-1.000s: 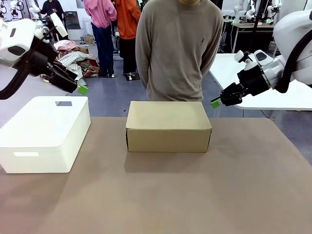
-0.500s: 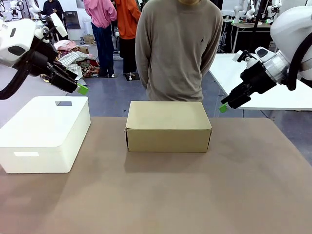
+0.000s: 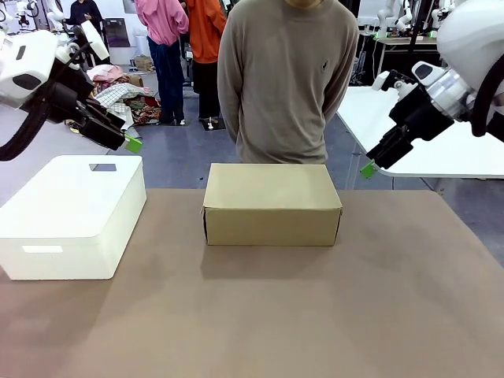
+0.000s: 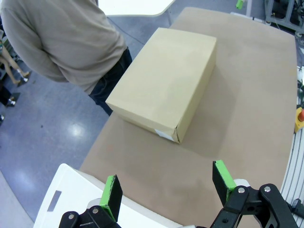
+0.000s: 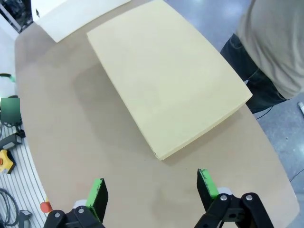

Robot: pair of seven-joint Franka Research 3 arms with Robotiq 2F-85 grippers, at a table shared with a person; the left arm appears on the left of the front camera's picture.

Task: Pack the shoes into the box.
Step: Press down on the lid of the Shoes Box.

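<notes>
I see the cardboard shoebox (image 3: pixel 272 203) sitting lid-down at the far middle of the counter (image 3: pixel 260 315) in front of the standing person (image 3: pixel 287 79), with my left gripper (image 4: pixel 166 187) spread wide above the white container (image 3: pixel 72 213) and my right gripper (image 5: pixel 152 187) likewise agape, holding nothing.

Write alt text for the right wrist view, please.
A closed tan cardboard box lies on a brown table, seen from above past the open right gripper with green pads. A person in a grey sweater stands at the table's far edge.
</notes>
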